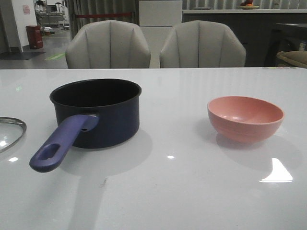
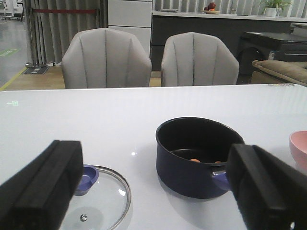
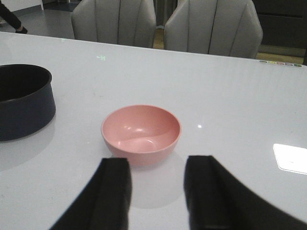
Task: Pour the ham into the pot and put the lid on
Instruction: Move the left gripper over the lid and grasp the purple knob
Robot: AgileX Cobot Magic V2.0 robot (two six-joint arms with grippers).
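The dark navy pot (image 1: 98, 112) stands left of centre on the white table, its purple-blue handle (image 1: 62, 143) pointing toward me. Small orange ham chunks (image 2: 194, 160) lie on the pot's (image 2: 196, 153) black bottom. The glass lid (image 2: 98, 199) lies flat on the table left of the pot, its blue knob (image 2: 86, 176) partly behind one finger; only its rim (image 1: 12, 132) shows at the front view's left edge. My left gripper (image 2: 153, 191) is open above the table between lid and pot. My right gripper (image 3: 156, 191) is open just short of the empty pink bowl (image 3: 141, 134).
The pink bowl (image 1: 245, 118) stands on the table's right half, apart from the pot (image 3: 21, 103). Two grey chairs (image 1: 108, 45) stand behind the table's far edge. Neither arm shows in the front view.
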